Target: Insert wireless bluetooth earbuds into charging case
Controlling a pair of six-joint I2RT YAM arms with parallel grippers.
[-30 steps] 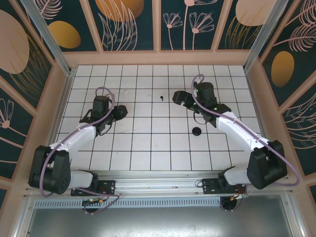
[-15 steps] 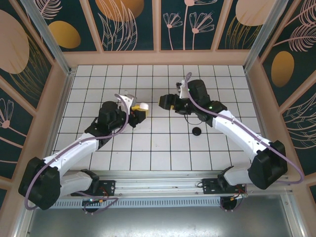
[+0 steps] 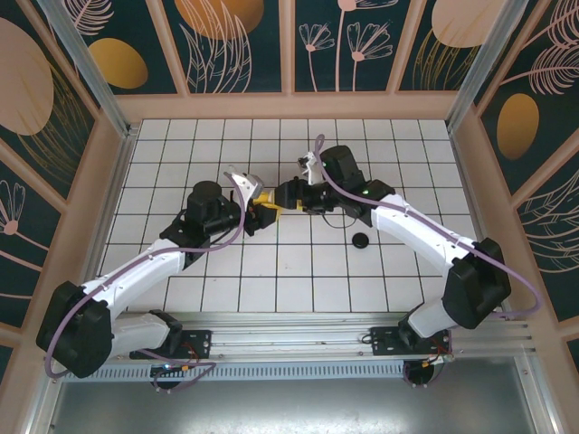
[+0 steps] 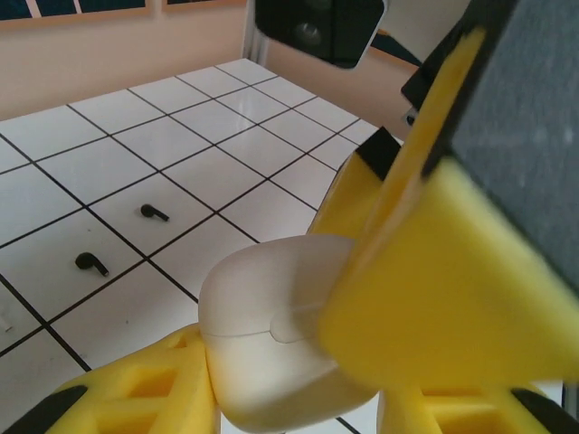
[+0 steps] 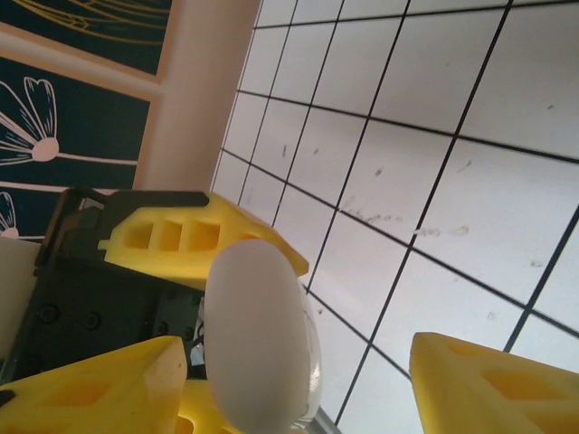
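My left gripper (image 4: 280,384) is shut on the white charging case (image 4: 271,330), whose lid is closed, and holds it above the tiled floor. The right gripper (image 5: 298,354) stands open round the same case (image 5: 258,334). Its left finger (image 5: 90,380) sits close beside the case, while its right finger (image 5: 488,380) is well apart from it. In the top view the left gripper (image 3: 258,202) and the right gripper (image 3: 288,194) meet tip to tip over the middle of the table. Two tiny black earbuds (image 4: 154,212) (image 4: 90,263) lie on the tiles beyond the case.
A small black round thing (image 3: 360,240) lies on the tiles under the right arm's forearm. The wooden side wall (image 5: 194,81) rises at the table's edge. White tiles (image 3: 298,271) stretch between the arms' bases.
Both arms swung inward and met at the centre. The left gripper carried the case there. The right gripper's fingers came round the case and narrowed.
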